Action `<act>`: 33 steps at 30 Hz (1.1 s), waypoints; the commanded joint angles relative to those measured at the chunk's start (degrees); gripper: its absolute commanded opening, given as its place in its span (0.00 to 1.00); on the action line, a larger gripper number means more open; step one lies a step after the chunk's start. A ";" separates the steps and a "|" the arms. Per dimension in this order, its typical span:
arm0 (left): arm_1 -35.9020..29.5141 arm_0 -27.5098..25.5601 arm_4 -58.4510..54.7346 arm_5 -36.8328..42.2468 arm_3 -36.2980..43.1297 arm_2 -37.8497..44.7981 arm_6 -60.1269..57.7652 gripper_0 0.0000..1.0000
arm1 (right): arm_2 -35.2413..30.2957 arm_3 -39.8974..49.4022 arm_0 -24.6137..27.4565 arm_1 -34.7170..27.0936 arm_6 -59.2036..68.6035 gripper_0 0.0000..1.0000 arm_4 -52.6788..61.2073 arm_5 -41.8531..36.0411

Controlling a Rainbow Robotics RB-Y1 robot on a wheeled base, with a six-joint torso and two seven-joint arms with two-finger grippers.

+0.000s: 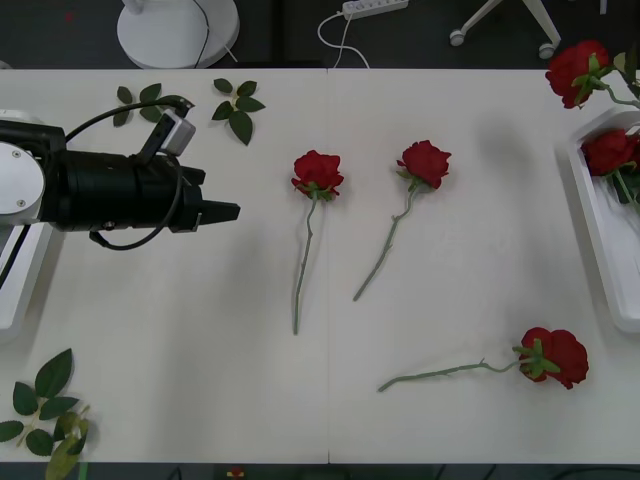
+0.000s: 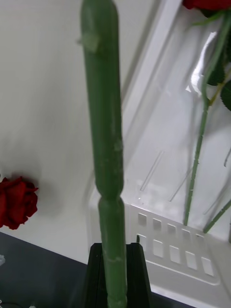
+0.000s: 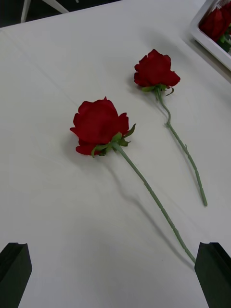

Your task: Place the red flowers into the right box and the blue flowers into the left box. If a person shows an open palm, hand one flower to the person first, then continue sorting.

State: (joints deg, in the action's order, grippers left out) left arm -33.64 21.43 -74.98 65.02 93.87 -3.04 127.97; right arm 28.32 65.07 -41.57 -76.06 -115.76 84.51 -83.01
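Note:
Three red flowers lie on the white table: one (image 1: 318, 172) just ahead of my left gripper (image 1: 225, 212), one (image 1: 425, 162) beside it, one (image 1: 553, 356) near the front right. The left wrist view shows the first two blooms (image 3: 100, 126) (image 3: 155, 70) beyond the open left gripper (image 3: 115, 276). My right gripper (image 2: 115, 252) is shut on a green flower stem (image 2: 106, 144) over the right box (image 2: 159, 144), which holds another rose (image 1: 608, 150). A bloom (image 1: 577, 70) hangs past the right box (image 1: 600, 230). The left box (image 1: 20, 285) lies under my left arm. Blue flowers and the person are out of view.
Loose green leaf sprigs lie at the back left (image 1: 238, 106), (image 1: 135, 100) and at the front left corner (image 1: 45, 410). Beyond the table's far edge are a white stand base (image 1: 175, 30) and a power strip (image 1: 375, 8) on the dark floor.

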 commanded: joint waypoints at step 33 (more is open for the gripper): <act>14.21 25.15 36.48 -5.69 -17.23 -38.53 -62.14 1.00 | 0.06 -20.07 10.98 -1.02 -12.38 0.00 -17.19 26.41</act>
State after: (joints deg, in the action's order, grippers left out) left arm -21.60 43.88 -40.62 61.32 77.27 -40.77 65.52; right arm 28.33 45.89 -30.89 -77.03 -129.15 65.61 -56.55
